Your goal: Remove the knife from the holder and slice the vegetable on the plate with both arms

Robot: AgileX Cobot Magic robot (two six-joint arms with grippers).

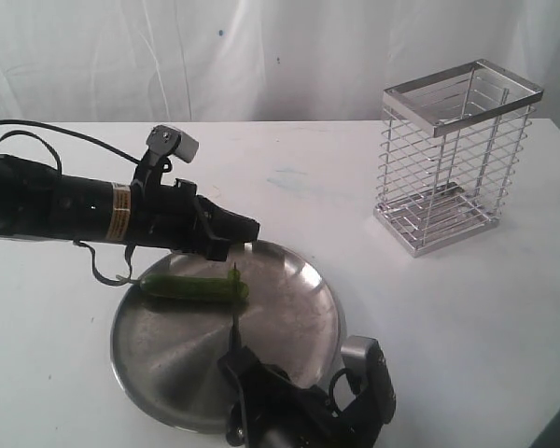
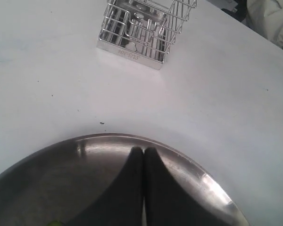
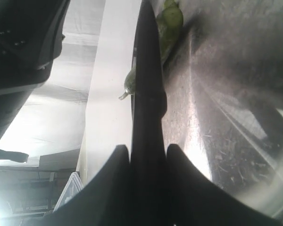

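Note:
The green vegetable (image 1: 194, 287) lies across the far left part of the steel plate (image 1: 289, 327), its stem over the left rim. My right gripper (image 1: 241, 362) comes in from the near edge, shut on the handle of the black knife (image 1: 233, 308). The blade crosses the vegetable near its right end, with the tip just beyond it. In the right wrist view the knife (image 3: 146, 89) runs out from the gripper (image 3: 148, 149) past the vegetable (image 3: 170, 21). My left gripper (image 1: 247, 229) is shut and empty, just behind the vegetable's right end, over the plate (image 2: 203, 175) in its own view (image 2: 144, 149).
The silver wire holder (image 1: 457, 154) stands empty at the back right of the white table; the left wrist view shows the holder (image 2: 141, 28) beyond the plate. The left arm (image 1: 65, 207) reaches in low from the left. A white curtain hangs behind.

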